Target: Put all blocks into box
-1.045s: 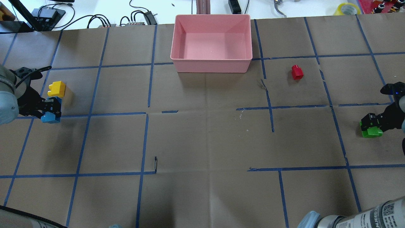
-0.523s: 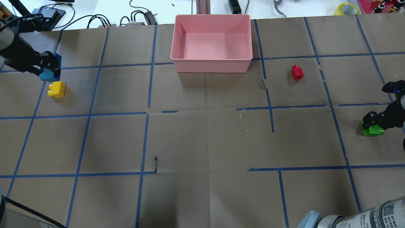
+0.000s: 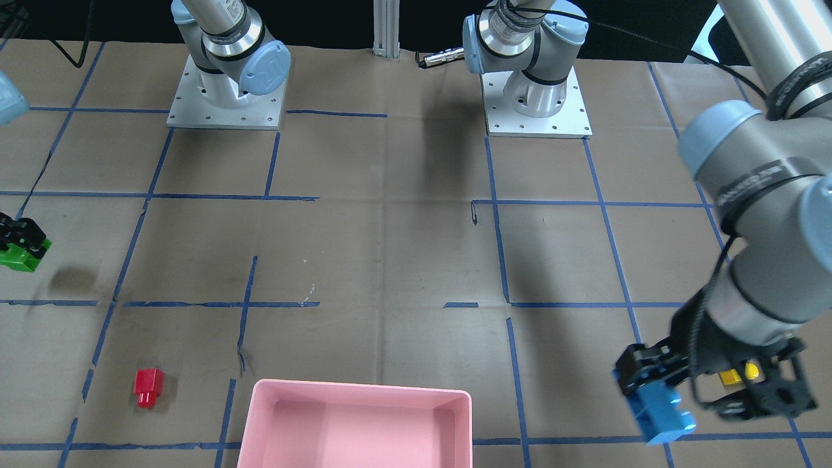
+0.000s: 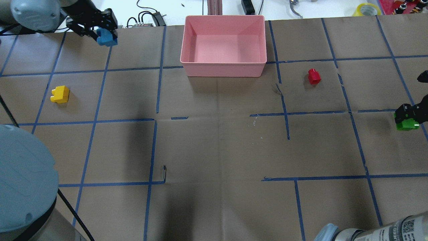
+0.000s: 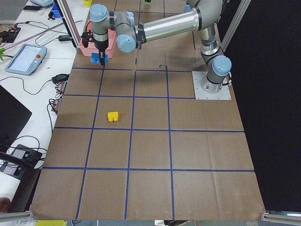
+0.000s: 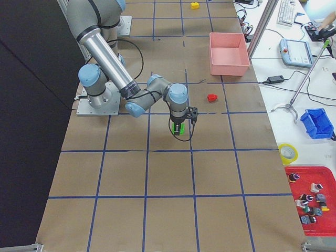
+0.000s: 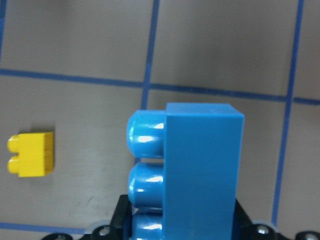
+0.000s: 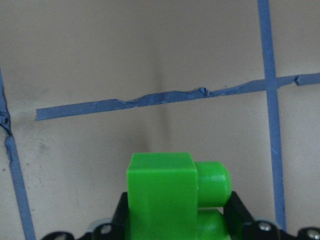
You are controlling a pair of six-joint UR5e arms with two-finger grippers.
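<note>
My left gripper (image 4: 102, 32) is shut on the blue brick (image 4: 107, 37) and holds it above the table's far left, left of the pink box (image 4: 223, 63). The brick fills the lower middle of the left wrist view (image 7: 197, 175). The yellow brick (image 4: 60, 94) lies on the table at the left, apart from the gripper. My right gripper (image 4: 405, 115) is shut on the green brick (image 4: 406, 123) at the right edge, just above the paper; the brick also shows in the right wrist view (image 8: 165, 195). The red brick (image 4: 314, 76) lies right of the box, which holds nothing.
Brown paper with a blue tape grid covers the table. Cables and power bricks (image 4: 147, 18) lie behind the box at the far edge, with a tape roll (image 4: 367, 9) at the far right. The arm bases (image 3: 224, 97) stand on the robot's side.
My left gripper has carried the blue brick up, away from the yellow brick, to the far edge and toward the box. My right gripper has raised the green brick and shifted slightly right.
</note>
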